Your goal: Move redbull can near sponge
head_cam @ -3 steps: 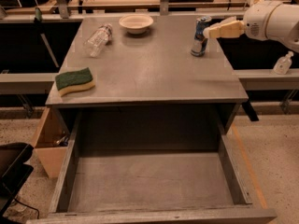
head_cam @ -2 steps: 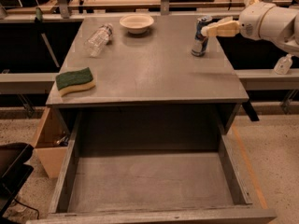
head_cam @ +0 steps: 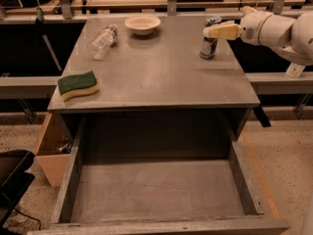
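Observation:
The redbull can [head_cam: 209, 48], slim, blue and silver, stands upright at the right rear of the grey table top [head_cam: 161, 77]. My gripper [head_cam: 211, 32] comes in from the right on its white arm [head_cam: 276, 28] and sits level with the can's upper half, crossing in front of it. The sponge [head_cam: 78, 85], dark green over yellow foam, lies at the table's front left corner, far from the can.
A clear plastic bottle [head_cam: 102, 42] lies on its side at the back left. A white bowl [head_cam: 142, 23] stands at the back middle. A wide drawer [head_cam: 156, 190] stands pulled open below the table front. A cardboard box [head_cam: 51, 151] sits on the floor at left.
My gripper has moved a little to the left and now reaches across the can's upper part. The can, sponge, bottle and bowl have stayed in place.

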You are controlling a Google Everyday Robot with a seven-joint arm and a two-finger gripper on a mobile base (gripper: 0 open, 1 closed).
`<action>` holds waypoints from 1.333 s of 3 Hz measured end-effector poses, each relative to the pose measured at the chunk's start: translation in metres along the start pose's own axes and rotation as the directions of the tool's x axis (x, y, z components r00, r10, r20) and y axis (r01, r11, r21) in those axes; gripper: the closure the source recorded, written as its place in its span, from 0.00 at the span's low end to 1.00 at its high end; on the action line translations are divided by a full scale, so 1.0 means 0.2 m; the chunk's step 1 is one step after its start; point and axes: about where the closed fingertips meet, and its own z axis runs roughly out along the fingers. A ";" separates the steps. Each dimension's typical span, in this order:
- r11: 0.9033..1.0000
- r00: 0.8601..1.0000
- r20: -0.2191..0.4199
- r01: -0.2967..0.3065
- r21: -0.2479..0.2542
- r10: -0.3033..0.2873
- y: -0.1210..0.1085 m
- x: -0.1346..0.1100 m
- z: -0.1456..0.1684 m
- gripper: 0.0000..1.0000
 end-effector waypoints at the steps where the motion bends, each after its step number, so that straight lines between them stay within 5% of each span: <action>1: 0.996 0.996 0.007 -0.090 -0.027 0.090 0.01 0.06 0.06 0.00; 4: 0.987 0.989 0.013 -0.146 -0.071 0.147 0.07 0.11 0.16 0.65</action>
